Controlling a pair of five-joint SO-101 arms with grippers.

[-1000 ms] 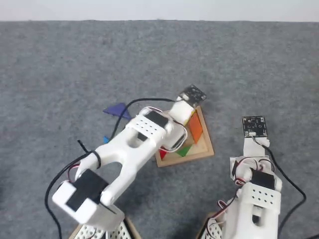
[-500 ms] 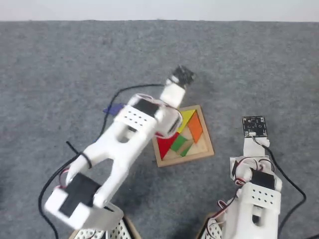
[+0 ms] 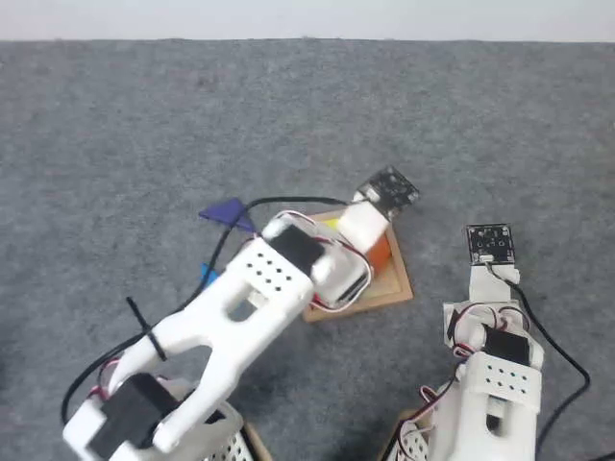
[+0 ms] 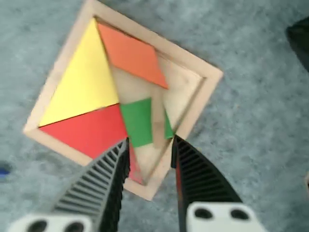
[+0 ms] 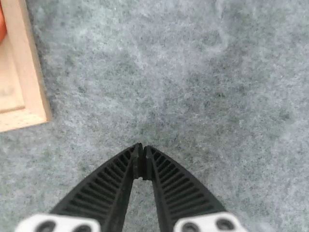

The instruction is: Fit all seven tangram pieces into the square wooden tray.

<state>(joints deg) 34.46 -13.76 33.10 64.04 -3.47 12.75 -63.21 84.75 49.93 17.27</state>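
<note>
Grey carpet point(image 3: 144, 125) under square wooden tray point(image 4: 211, 75); left gripper point(image 4: 149, 143) spread over green wooden piece point(image 4: 137, 121), perhaps touching; risks nudging it askew. Right gripper point(image 5: 143, 162) pressed together.

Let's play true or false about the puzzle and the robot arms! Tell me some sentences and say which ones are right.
1. The yellow triangle lies inside the wooden tray. True.
2. The purple triangle is in the tray. False: the purple triangle lies on the grey carpet, apart from the tray.
3. The right gripper is shut. True.
4. The left gripper holds the orange piece. False: it is open above the tray, and the orange piece lies in the tray.
5. The tray is full. False: bare wood shows inside it.
</note>
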